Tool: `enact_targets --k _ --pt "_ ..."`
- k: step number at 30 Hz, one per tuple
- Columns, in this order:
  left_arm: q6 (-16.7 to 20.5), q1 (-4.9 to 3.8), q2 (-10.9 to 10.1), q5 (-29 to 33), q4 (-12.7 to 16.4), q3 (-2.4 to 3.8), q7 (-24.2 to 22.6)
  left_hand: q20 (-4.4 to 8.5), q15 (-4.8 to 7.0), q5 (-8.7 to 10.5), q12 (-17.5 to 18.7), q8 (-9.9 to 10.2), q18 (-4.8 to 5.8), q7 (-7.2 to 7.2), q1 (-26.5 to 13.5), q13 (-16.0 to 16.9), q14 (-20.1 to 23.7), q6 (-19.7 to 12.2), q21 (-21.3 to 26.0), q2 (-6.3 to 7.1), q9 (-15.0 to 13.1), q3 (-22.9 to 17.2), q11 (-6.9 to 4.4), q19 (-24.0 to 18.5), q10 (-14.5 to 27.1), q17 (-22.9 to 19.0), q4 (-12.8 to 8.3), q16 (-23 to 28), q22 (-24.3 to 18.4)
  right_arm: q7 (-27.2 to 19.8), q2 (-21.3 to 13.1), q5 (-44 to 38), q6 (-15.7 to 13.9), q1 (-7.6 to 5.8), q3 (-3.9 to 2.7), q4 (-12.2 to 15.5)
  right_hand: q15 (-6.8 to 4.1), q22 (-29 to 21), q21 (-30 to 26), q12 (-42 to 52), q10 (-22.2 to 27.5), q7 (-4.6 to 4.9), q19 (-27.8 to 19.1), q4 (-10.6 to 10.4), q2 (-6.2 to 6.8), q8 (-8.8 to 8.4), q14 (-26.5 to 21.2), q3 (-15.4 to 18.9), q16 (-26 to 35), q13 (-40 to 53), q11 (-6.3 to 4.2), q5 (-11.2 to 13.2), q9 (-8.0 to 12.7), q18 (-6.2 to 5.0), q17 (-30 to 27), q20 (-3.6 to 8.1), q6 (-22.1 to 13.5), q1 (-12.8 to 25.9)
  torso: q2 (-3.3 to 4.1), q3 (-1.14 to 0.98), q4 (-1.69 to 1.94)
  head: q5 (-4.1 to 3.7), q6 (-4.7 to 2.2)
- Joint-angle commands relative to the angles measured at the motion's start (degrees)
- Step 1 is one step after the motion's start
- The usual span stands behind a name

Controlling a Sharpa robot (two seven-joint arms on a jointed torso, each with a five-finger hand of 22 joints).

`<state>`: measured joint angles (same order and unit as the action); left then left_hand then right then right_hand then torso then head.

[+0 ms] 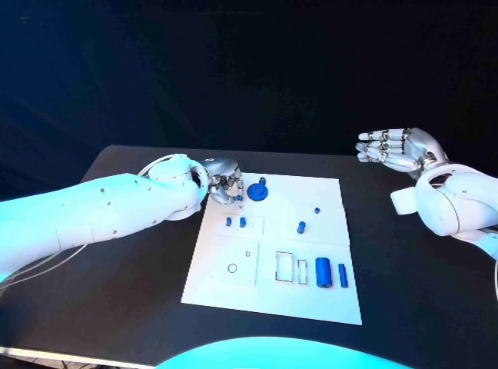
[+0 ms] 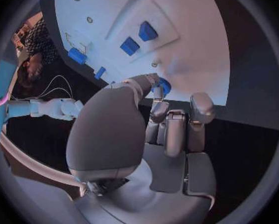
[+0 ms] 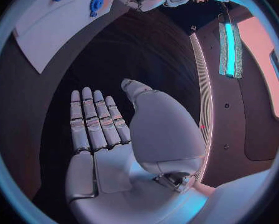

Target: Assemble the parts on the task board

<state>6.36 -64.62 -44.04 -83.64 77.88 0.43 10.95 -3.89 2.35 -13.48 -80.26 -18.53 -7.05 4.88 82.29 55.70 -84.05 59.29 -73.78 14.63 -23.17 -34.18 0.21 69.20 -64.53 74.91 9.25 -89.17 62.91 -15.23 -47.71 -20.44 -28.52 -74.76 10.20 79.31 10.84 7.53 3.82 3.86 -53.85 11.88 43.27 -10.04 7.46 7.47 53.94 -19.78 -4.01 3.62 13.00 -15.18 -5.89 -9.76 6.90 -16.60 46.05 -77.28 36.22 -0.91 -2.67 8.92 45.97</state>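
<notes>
White plastic task board (image 1: 273,300) sits mid-table on your black tabletop (image 1: 116,254). Your left hand (image 1: 223,184) is at its far left corner, fingers curled right beside the blue toothed gear (image 1: 258,190); can't tell if it's pinching it. Your right hand (image 1: 399,148) hovers off the board's right side, fingers straight, holding nothing. Two blue cylinders (image 1: 324,273) lie near the front edge.

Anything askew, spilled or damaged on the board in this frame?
Nothing stands out. The white task board lies flat on the black table, small blue parts sit on it, the left hand is at the blue gear-like part, and the right hand is raised clear.
</notes>
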Motion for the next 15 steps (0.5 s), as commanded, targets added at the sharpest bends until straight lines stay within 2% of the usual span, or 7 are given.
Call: enact_targets --k 1,15 --pt "-2.1 -0.09 0.0 -0.4 -0.1 0.02 0.4 0.1 0.25 -0.12 0.1 -0.1 0.45 0.05 -0.6 -0.1 -2.3 0.4 -0.3 0.15 -0.3 -0.2 0.08 0.4 -0.2 6.7 0.0 -0.3 0.0 -0.6 0.0 -0.2 0.6 0.03 -0.02 0.0 0.02 -0.1 0.2 -0.1 -0.3 4.43 0.1 0.1 -0.41 -0.28 0.5 0.0 0.1 0.0 -0.06 0.2 0.1 0.13 -0.1 0.03 0.4 -0.1 0.0 -0.05 -0.02 0.1 0.06" --pt "-3.4 -0.08 0.1 -1.2 -0.9 -0.25 0.7 0.12 0.27 -0.07 0.0 -0.1 0.48 0.0 -0.7 0.1 -2.3 0.4 -0.4 0.17 -0.4 -0.2 0.05 0.5 -0.4 6.7 0.0 -0.3 0.1 -0.6 0.0 -0.2 0.5 0.04 -0.01 0.0 0.03 -0.2 0.2 -0.1 -0.3 4.44 0.1 0.1 -0.37 -0.37 0.5 0.0 0.2 0.0 -0.05 0.2 0.1 0.13 -0.2 0.03 0.4 0.1 0.01 -0.1 -0.11 0.25 0.08"
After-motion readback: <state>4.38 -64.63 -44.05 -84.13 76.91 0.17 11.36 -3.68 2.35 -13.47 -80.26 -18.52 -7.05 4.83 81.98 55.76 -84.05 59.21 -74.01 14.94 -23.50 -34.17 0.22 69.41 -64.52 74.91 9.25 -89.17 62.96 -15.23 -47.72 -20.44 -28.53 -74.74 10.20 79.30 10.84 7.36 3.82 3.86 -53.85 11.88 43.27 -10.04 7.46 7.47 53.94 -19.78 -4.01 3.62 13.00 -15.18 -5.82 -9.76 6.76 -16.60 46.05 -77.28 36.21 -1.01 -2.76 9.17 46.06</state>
